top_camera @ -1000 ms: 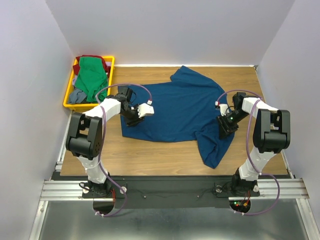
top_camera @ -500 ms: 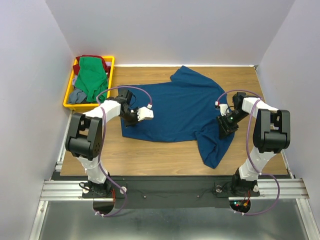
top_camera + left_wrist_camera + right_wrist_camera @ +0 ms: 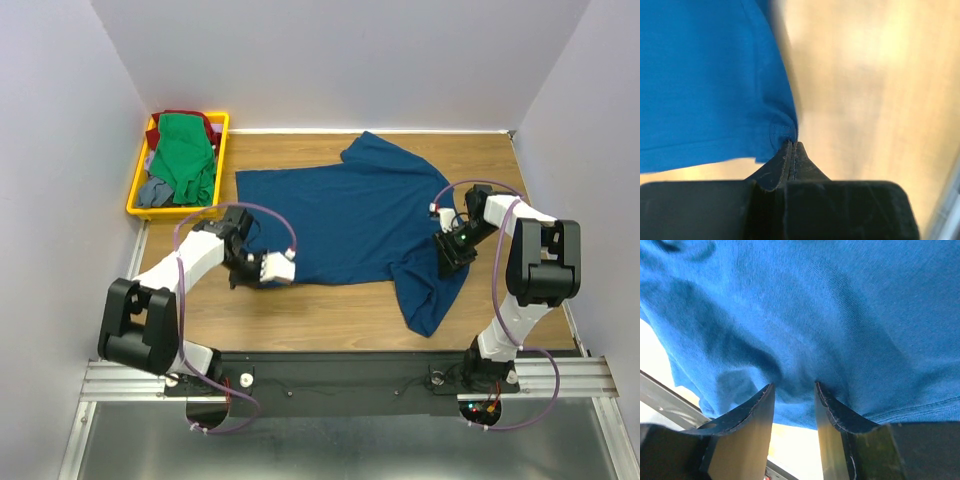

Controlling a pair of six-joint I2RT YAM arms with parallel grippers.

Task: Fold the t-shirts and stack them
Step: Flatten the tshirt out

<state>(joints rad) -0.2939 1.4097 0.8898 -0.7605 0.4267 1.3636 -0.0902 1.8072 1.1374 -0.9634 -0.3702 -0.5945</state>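
Observation:
A large blue t-shirt (image 3: 350, 215) lies spread on the wooden table, one sleeve bunched toward the near right. My left gripper (image 3: 245, 271) is at its near-left corner. In the left wrist view the jaws (image 3: 791, 144) are shut on the hem corner of the blue t-shirt (image 3: 705, 75). My right gripper (image 3: 451, 249) is low on the shirt's right side. Its jaws (image 3: 794, 386) stand apart, tips pressed into the blue cloth (image 3: 815, 305). Green (image 3: 185, 155), dark red (image 3: 186, 115) and grey-blue (image 3: 155, 190) t-shirts lie piled in the tray.
The yellow tray (image 3: 134, 196) sits at the far left of the table, against the left wall. White walls close in the left, back and right sides. Bare wood (image 3: 300, 315) shows between the shirt and the near edge.
My left gripper has come off the shirt's left part toward the near-left corner and shut on the hem there. The right arm has not moved.

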